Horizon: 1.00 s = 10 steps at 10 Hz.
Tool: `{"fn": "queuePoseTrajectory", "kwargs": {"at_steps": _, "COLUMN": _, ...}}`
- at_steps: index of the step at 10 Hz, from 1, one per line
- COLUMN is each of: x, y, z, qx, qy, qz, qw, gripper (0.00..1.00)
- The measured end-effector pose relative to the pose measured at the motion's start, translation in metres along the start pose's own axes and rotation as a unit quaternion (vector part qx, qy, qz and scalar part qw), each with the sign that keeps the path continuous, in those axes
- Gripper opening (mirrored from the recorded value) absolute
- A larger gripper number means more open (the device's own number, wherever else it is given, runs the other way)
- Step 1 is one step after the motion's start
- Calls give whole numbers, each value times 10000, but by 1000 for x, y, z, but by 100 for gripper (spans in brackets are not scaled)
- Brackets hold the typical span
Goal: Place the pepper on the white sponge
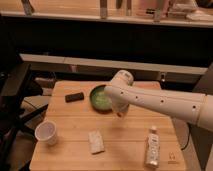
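The white sponge (96,141) lies flat near the front middle of the wooden table (70,117). My white arm reaches in from the right, and my gripper (119,112) hangs at its end, just right of the green bowl (100,98) and well above the table. The gripper is above and to the right of the sponge, well apart from it. The arm's bulky wrist covers most of the gripper. The pepper shows at the gripper's fingertips, held in the shut gripper.
A white paper cup (46,132) stands at the front left. A small black block (74,96) lies left of the bowl. A white bottle (152,146) lies at the front right. A dark chair stands at the left, a counter behind.
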Motion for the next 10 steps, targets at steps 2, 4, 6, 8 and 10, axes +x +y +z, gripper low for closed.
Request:
{"fn": "queuePoseTrajectory", "kwargs": {"at_steps": 2, "x": -15, "y": -2, "z": 1, "qx": -23, "qy": -21, "qz": -198, "qw": 9998, "gripper": 0}}
{"fn": "queuePoseTrajectory", "kwargs": {"at_steps": 4, "x": -26, "y": -2, "z": 1, "qx": -24, "qy": -43, "qz": -355, "qw": 9994, "gripper": 0}}
{"fn": "queuePoseTrajectory", "kwargs": {"at_steps": 6, "x": -44, "y": -5, "z": 1, "qx": -31, "qy": -82, "qz": -578, "qw": 9983, "gripper": 0}}
{"fn": "queuePoseTrajectory", "kwargs": {"at_steps": 8, "x": -52, "y": -8, "z": 2, "qx": -41, "qy": -89, "qz": -694, "qw": 9975, "gripper": 0}}
{"fn": "queuePoseTrajectory", "kwargs": {"at_steps": 10, "x": -65, "y": -8, "z": 2, "qx": -66, "qy": -104, "qz": -839, "qw": 9964, "gripper": 0}}
